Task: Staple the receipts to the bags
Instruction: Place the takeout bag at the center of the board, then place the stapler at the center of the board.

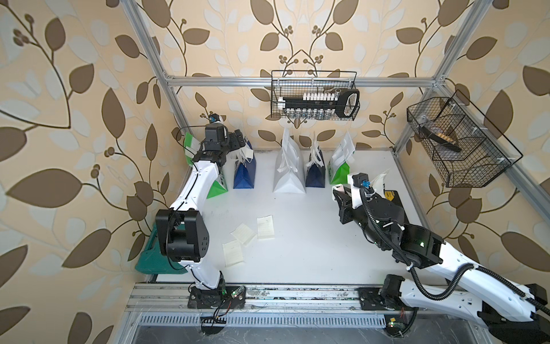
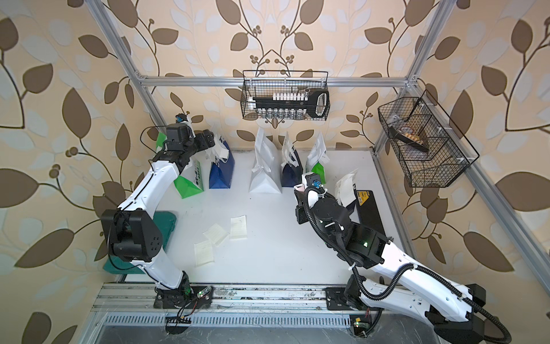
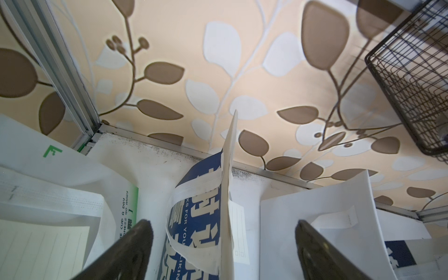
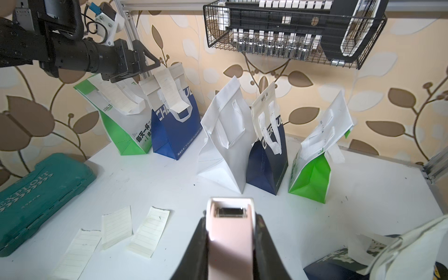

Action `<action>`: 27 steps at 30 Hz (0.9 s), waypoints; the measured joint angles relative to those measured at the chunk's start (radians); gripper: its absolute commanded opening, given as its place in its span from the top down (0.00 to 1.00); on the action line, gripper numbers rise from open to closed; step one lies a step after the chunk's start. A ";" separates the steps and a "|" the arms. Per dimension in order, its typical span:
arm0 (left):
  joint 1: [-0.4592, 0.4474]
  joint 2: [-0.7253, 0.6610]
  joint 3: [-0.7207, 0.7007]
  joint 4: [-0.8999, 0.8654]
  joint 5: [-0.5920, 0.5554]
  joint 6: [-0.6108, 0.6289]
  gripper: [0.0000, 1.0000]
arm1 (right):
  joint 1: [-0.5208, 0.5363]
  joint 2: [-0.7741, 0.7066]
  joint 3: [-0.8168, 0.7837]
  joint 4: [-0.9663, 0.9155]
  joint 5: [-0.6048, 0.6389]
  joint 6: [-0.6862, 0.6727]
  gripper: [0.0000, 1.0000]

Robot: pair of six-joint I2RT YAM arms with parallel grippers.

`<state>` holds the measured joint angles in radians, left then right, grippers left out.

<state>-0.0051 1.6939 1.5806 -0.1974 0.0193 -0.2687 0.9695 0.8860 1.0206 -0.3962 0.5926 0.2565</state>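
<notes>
Listing what I hold and why.

Left claw [image 3: 222, 224]: spread wide and empty, straddling the top of the royal blue bag [image 4: 177, 135] in the back row. A receipt [image 4: 169, 92] droops over the bag's top fold. I judge it fixed, so no pinch is needed.

Right claw [image 4: 230, 219]: clamped on the pink stapler [image 4: 230, 244], mouth facing the bags, poised above the table [image 4: 169, 179].

Three loose receipts [image 4: 116, 226]: flat in front, within my left arm's reach.

White bag [image 4: 225, 145]: upright, no slip showing on its near face.
</notes>
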 measured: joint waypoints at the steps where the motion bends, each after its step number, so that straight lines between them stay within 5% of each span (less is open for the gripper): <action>1: 0.000 -0.003 0.002 -0.004 0.000 -0.002 0.01 | -0.002 0.002 0.000 -0.012 -0.009 0.012 0.98; 7: 0.000 -0.073 0.012 -0.043 0.013 -0.018 0.01 | -0.081 0.042 -0.035 -0.084 -0.132 0.110 0.99; 13: 0.000 -0.275 -0.021 -0.046 0.061 -0.091 0.01 | -0.329 0.172 -0.101 -0.171 -0.390 0.189 1.00; 21: 0.000 -0.669 -0.285 -0.015 0.237 -0.275 0.01 | -0.449 0.462 -0.110 -0.220 -0.515 0.190 0.97; 27: -0.002 -0.797 -0.489 -0.092 0.309 -0.354 0.01 | -0.472 0.647 -0.109 -0.215 -0.508 0.176 0.97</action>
<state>-0.0071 0.8967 1.0920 -0.2893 0.3286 -0.6231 0.4980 1.5326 0.9115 -0.6109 0.0845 0.4324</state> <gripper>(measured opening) 0.990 0.225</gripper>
